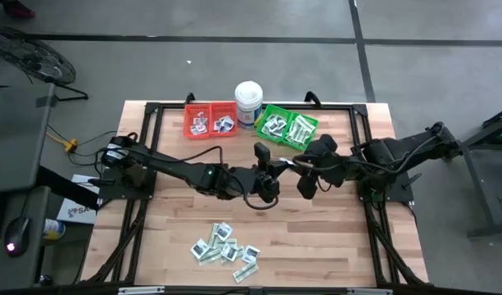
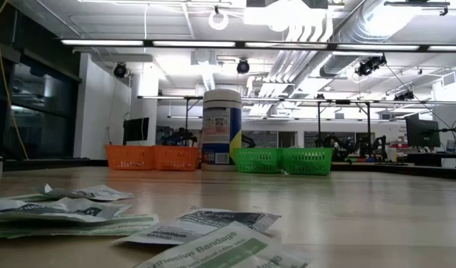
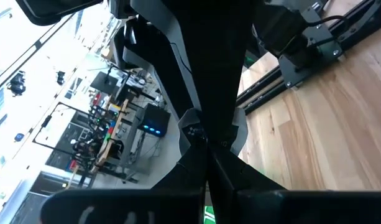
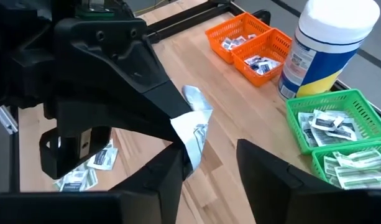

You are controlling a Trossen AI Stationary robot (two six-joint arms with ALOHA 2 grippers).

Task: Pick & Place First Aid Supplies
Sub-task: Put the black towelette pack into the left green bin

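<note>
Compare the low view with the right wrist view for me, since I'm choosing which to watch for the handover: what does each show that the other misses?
Only the low view shows the print on the nearest packet of the loose pile, which reads "Adhesive Bandage", and the room behind the table; neither arm appears in it.

Only the right wrist view shows the left gripper shut on a white packet, the right gripper open just short of it, and the packets inside the bins.

Both show the orange bins, green bins, white tub and the pile.
</note>
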